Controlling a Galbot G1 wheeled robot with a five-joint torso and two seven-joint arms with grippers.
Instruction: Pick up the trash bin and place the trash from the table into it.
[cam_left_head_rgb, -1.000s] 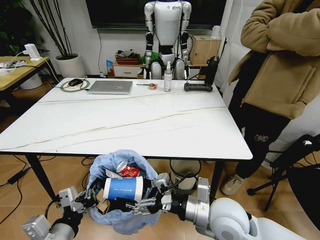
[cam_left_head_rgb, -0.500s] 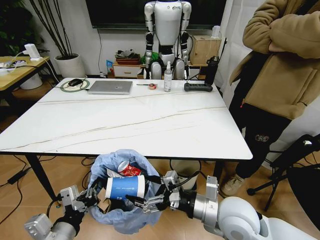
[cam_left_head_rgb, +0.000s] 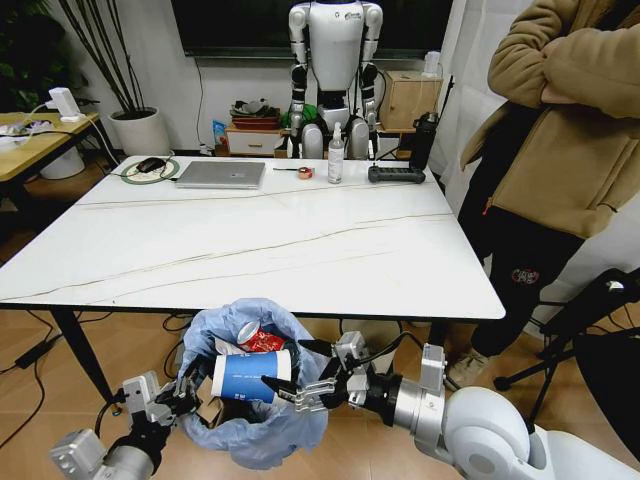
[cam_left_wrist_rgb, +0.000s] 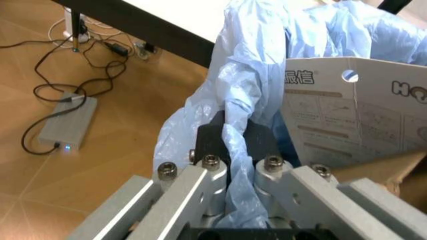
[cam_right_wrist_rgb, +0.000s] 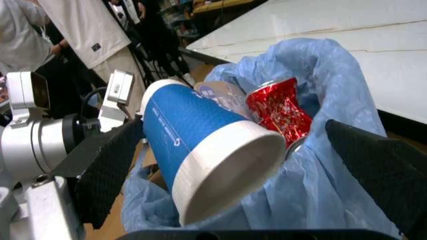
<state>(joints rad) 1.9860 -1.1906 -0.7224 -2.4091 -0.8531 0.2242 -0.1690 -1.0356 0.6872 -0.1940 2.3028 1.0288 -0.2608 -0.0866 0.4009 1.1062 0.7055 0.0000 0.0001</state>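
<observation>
Below the near edge of the marble-look table (cam_left_head_rgb: 250, 240), the trash bin (cam_left_head_rgb: 250, 425), lined with a crinkly light-blue bag, is standing on the wooden floor. At the table's far end, a silver laptop (cam_left_head_rgb: 221, 174), a clear spray bottle (cam_left_head_rgb: 335, 155), a black flask (cam_left_head_rgb: 423, 141) and a mouse on a round mat (cam_left_head_rgb: 150, 165) are sitting. A person in a tan coat (cam_left_head_rgb: 570, 110) is standing by the table's right side, and a white humanoid robot (cam_left_head_rgb: 335, 70) is sitting beyond the table.

The left end effector (cam_left_head_rgb: 185, 392) is gripping the bin's left rim; in the left wrist view its fingers (cam_left_wrist_rgb: 220, 145) are pinching a fold of the blue liner, with a printed cardboard piece (cam_left_wrist_rgb: 360, 115) standing inside the bag beside them.

A blue paper cup (cam_left_head_rgb: 250, 377) is lying on its side across the bin's mouth, long axis running left to right, its white-rimmed open end facing right toward the right end effector (cam_left_head_rgb: 312, 375). A crushed red can (cam_left_head_rgb: 257, 340) is resting just behind it. The right end effector is sitting just right of the cup, its fingers spread wide on either side of the cup's open end, not touching it.
</observation>
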